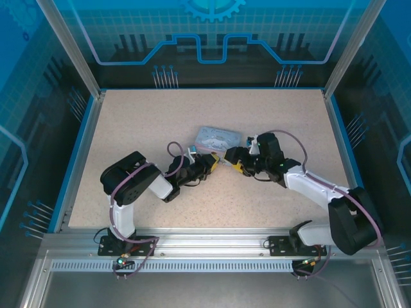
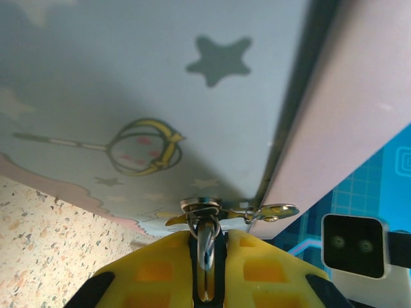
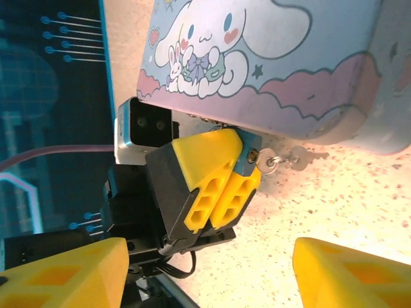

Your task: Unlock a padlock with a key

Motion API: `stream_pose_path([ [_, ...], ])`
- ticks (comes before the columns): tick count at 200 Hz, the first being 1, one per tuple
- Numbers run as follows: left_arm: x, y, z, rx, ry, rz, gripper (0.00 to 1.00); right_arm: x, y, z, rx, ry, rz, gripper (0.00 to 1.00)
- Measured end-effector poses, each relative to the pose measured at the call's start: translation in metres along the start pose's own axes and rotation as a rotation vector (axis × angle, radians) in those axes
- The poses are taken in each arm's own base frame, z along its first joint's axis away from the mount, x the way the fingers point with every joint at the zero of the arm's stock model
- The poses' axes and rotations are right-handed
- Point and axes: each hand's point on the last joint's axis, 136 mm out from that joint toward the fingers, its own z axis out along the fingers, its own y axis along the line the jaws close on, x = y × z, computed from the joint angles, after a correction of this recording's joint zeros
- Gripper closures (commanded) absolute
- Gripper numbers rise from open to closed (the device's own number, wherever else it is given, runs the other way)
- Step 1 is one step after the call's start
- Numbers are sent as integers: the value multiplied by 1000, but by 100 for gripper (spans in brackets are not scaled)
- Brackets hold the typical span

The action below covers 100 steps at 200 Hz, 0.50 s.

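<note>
Padlock (image 3: pixel 248 156): a small blue-grey body, pinched at the tips of the left gripper (image 1: pixel 212 162), well above the table (image 1: pixel 160 115) near its middle.
Key (image 3: pixel 302 156): juts sideways from the padlock's free end, with its ring next to the padlock; the blade lies free well above the table.
Left fingers (image 2: pixel 160 276): pressed together on the padlock, with a metal loop showing in the slit between them.
Right gripper (image 1: pixel 232 160): faces the left one from the right, close to the key; its fingers (image 3: pixel 353 269) are spread wide and hold nothing.
In the way: the tin (image 3: pixel 270 64) sits just behind the padlock, its near lower edge overhanging the left fingertips and the key. Whether it touches them cannot be told.
Crowding: both grippers and the tin are bunched at one spot, tip to tip.
Edges: a blue rim (image 1: pixel 82 154) runs along the table's left, far and right sides, posts (image 1: pixel 70 48) stand at the far corners, and a metal rail (image 1: pixel 205 240) carrying the arm bases closes the near side.
Open room: bare tabletop on the far side of the tin, to the left, to the right, and between the grippers and the rail.
</note>
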Motion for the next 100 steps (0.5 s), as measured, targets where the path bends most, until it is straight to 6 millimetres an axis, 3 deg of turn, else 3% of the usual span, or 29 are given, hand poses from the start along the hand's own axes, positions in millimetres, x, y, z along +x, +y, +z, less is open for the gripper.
stream_pose_path([
  [61,1,7,0,-28,5,-6,100,5,37,-4,197,-5,-519,42],
  [100,1,7,0,-29,6,-14,100,8,23,4,347,26,-712,46],
])
